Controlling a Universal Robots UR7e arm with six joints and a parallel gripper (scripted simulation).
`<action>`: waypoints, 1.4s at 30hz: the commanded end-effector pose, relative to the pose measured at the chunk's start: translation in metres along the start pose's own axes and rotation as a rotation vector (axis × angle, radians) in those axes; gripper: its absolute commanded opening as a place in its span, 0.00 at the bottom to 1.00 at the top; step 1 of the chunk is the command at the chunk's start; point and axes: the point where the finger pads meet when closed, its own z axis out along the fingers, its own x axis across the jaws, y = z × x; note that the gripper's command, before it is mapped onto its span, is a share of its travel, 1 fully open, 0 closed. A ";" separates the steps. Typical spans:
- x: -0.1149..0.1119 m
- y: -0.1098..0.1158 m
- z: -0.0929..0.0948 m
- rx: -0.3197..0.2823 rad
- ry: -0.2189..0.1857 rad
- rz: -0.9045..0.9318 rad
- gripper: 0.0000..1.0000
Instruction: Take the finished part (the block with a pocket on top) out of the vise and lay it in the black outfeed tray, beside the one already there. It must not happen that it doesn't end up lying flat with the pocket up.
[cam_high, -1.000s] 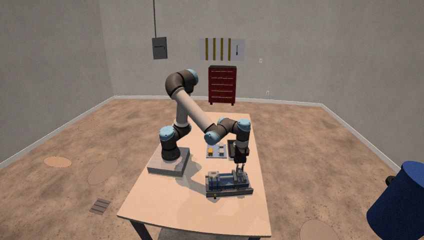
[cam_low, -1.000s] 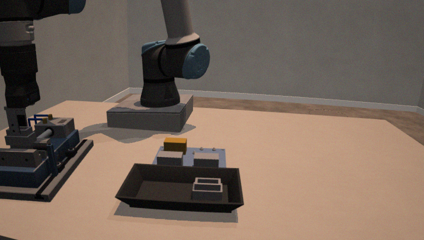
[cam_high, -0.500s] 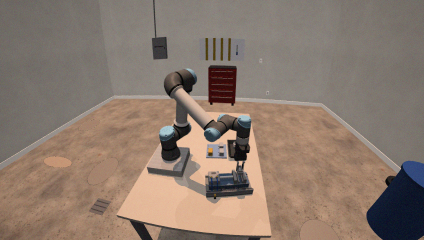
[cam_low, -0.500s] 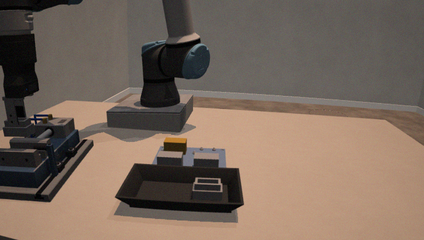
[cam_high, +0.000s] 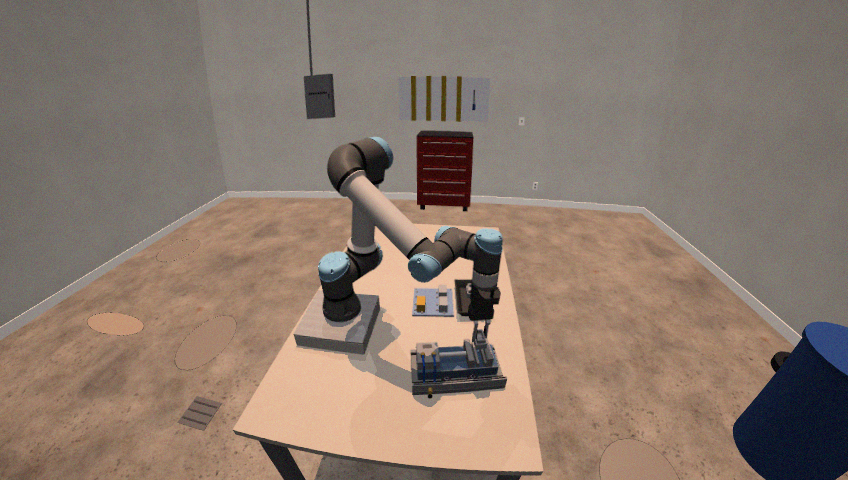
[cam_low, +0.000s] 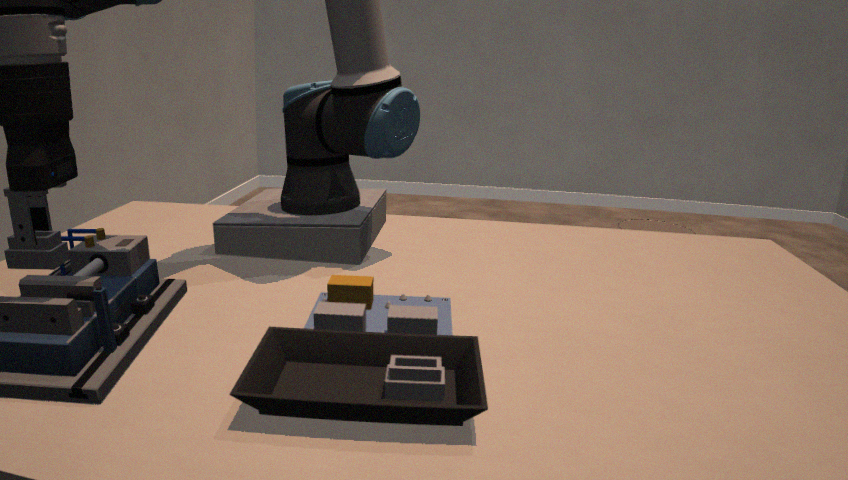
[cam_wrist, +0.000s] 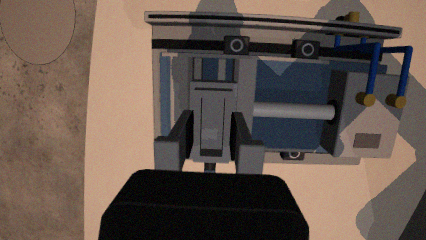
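My gripper (cam_high: 480, 330) (cam_low: 28, 233) (cam_wrist: 212, 125) points straight down over the right end of the blue vise (cam_high: 458, 368) (cam_low: 59, 339) (cam_wrist: 295, 75). It is shut on the finished part (cam_low: 35, 255) (cam_wrist: 210, 117), a grey block with a pocket on top, and holds it just above the vise jaws. The black outfeed tray (cam_low: 261, 356) (cam_high: 461, 297) lies on the table behind the vise. One pocketed grey block (cam_low: 414, 377) lies in the tray's right half; its left half is bare.
A blue pallet (cam_low: 443, 312) (cam_high: 433, 300) behind the tray carries two plain grey blocks and an orange block (cam_low: 350, 288). The arm's base stands on a grey plinth (cam_low: 297, 237) (cam_high: 339, 336). The vise's blue hoses and screw (cam_wrist: 292, 111) lie to the side of the part.
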 end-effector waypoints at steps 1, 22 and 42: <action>-0.001 0.001 -0.001 0.001 -0.001 0.001 0.00; -0.027 0.063 -0.001 0.000 -0.002 0.019 0.00; -0.053 0.187 -0.001 -0.001 -0.002 0.054 0.00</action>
